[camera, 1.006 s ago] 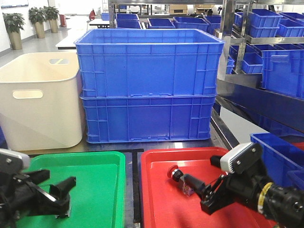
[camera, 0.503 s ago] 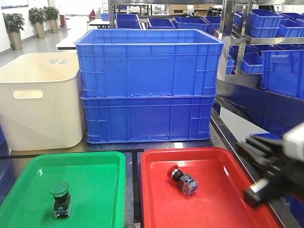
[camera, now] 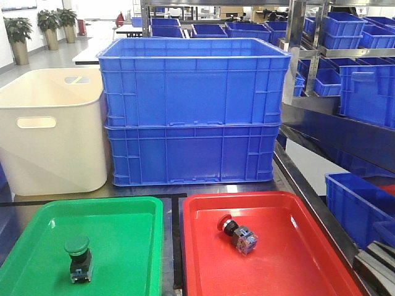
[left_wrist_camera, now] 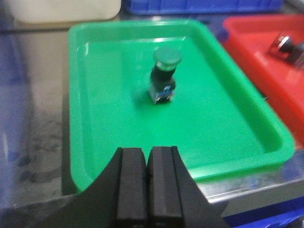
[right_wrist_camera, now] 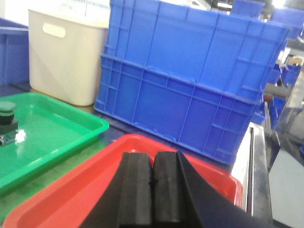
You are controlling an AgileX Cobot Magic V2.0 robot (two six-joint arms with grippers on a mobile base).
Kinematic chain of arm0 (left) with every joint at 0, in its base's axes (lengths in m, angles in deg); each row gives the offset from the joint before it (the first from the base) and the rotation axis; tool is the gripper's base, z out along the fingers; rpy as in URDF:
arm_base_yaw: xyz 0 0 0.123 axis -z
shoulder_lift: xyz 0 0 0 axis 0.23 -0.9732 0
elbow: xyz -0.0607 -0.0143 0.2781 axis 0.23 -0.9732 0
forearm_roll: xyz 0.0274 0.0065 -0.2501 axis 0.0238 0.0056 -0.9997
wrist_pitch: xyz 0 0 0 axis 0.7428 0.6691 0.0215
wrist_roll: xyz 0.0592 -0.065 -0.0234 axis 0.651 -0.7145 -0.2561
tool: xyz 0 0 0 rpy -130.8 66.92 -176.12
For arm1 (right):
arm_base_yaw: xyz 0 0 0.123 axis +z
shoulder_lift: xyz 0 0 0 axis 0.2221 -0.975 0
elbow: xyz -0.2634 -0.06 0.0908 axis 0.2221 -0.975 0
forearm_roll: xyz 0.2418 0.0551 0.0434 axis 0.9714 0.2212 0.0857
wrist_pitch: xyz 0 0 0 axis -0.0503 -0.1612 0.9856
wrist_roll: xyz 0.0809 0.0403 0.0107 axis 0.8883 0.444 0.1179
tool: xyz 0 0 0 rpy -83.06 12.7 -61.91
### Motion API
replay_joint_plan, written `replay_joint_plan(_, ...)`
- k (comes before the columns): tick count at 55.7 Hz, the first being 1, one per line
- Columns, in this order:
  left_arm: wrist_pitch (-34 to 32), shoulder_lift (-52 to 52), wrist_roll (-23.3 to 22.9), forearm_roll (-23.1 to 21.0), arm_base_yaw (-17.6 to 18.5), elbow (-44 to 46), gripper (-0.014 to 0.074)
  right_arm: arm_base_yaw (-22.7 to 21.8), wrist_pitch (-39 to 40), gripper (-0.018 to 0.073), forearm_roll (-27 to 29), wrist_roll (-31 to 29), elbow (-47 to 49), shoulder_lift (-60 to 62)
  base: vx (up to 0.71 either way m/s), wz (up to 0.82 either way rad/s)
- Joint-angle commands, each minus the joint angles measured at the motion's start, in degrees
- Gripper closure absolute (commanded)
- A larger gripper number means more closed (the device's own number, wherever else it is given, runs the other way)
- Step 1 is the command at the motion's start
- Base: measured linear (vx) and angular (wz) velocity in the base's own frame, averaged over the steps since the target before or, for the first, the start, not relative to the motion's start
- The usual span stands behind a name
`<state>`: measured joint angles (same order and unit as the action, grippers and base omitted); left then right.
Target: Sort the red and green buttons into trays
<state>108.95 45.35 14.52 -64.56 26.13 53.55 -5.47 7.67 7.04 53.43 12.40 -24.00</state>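
Front view, left to right. A cream tub (camera: 49, 132) with handle slots stands at the far left of the worktop (camera: 92, 192), just beside two stacked blue crates (camera: 192, 111). In front of them lie two shallow trays side by side. The green tray (camera: 133, 246) holds the green button (camera: 78, 258), upright on its dark body in the tray's left half, cap uppermost. The red tray (camera: 290, 259) holds the red button (camera: 237, 233), tipped on its side near the tray's middle, red cap towards the far left corner. Further blue bins (camera: 358, 209) sit on shelving at the right.

Left wrist view: the left gripper (left_wrist_camera: 147, 185) has its fingers (left_wrist_camera: 130, 185) pressed together with nothing between them, above the near rim of the green tray and apart from the green button.

Right wrist view: the right gripper (right_wrist_camera: 153, 194) likewise has its fingers (right_wrist_camera: 137, 194) together, holding nothing, beyond the red tray's near right edge.
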Motion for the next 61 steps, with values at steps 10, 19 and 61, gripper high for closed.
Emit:
replay_joint_plan(10, -5.0, 0.5, 0.5, -1.4, 0.2, 1.4, 0.0602, 0.0, 1.6, 0.0571, 1.0, 0.1, 1.7, 0.3, 0.0, 0.0)
replay_joint_plan(19, -5.0, 0.5, 0.5, -1.4, 0.2, 1.4, 0.0602, 0.0, 1.6, 0.0571, 1.0, 0.1, 1.7, 0.3, 0.0, 0.0)
replay_joint_plan(61, -31.1, 25.2, 3.1, 3.3, -6.8, -29.6, 0.0601, 0.0, 1.1, 0.0571, 1.0, 0.1, 1.7, 0.3, 0.0, 0.0)
